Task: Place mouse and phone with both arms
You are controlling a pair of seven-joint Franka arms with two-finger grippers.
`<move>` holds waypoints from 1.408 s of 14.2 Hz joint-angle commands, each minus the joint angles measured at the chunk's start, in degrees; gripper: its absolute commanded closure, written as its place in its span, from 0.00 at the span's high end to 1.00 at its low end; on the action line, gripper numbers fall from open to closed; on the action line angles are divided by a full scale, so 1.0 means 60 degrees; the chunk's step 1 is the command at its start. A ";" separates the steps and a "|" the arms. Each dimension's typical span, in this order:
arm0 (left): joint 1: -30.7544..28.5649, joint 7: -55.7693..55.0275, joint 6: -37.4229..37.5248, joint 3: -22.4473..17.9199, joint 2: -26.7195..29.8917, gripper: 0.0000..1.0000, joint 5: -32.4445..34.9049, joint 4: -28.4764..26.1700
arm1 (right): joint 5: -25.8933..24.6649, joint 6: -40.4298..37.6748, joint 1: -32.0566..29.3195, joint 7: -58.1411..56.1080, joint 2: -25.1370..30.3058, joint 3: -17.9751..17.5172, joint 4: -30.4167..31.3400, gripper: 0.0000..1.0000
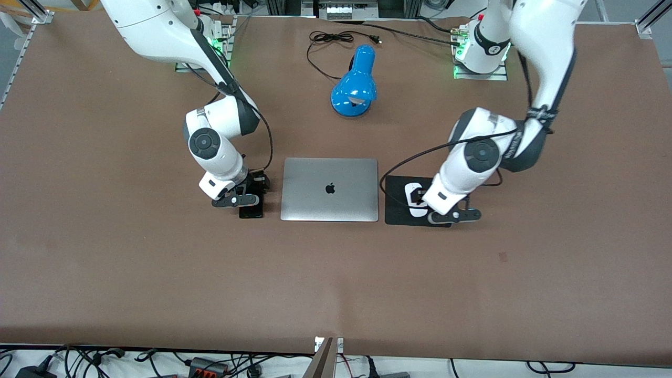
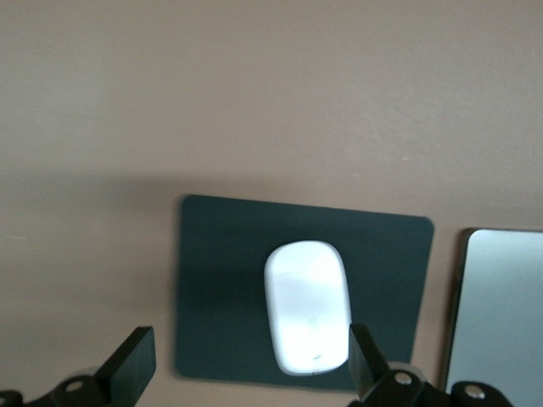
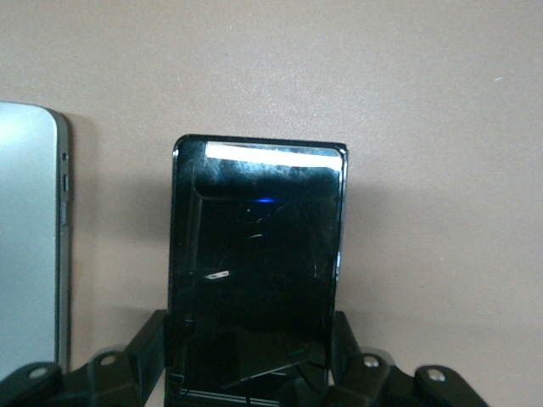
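Observation:
The white mouse [image 1: 413,189] lies on the black mouse pad [image 1: 396,210] beside the laptop, toward the left arm's end. My left gripper [image 1: 419,198] is well above it and open; in the left wrist view the mouse [image 2: 307,307] lies on the pad [image 2: 221,288] close to one finger [image 2: 366,365], and the gripper [image 2: 250,366] holds nothing. The black phone [image 1: 251,211] is on the laptop's other flank. My right gripper [image 1: 253,195] is low on it. In the right wrist view both fingers [image 3: 151,341] press the long edges of the phone [image 3: 259,254], so the gripper [image 3: 250,343] is shut on it.
A closed silver laptop [image 1: 329,189] lies between phone and pad; its edge shows in the left wrist view [image 2: 501,314] and the right wrist view [image 3: 30,237]. A blue desk lamp [image 1: 354,89] with a black cable [image 1: 331,38] lies farther from the camera. Brown tabletop all round.

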State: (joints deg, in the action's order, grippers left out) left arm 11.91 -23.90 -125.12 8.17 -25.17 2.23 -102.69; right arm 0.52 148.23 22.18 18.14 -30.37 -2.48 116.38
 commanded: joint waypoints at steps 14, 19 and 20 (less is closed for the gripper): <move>-0.1722 0.3602 0.5121 -0.1213 0.3019 1.00 -0.1309 0.1488 | 0.0059 -0.4646 -0.2872 -0.0371 0.2495 0.0003 -0.2622 1.00; -0.1429 0.4276 0.5150 -0.1332 0.4240 1.00 -0.0503 0.0356 | -0.0086 -0.6759 -0.4178 -0.1307 0.3331 0.0003 -0.3883 1.00; -0.1473 0.4334 0.5136 -0.1332 0.4196 1.00 -0.0503 0.0400 | -0.0218 -0.6819 -0.4398 -0.1585 0.3536 0.0003 -0.3884 1.00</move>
State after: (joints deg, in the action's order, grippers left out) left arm 2.75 -0.13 -93.30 0.77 -1.51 -1.97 -97.63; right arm 0.23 109.33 -1.99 11.20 -10.70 -1.44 94.03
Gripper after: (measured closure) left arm 0.000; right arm 0.000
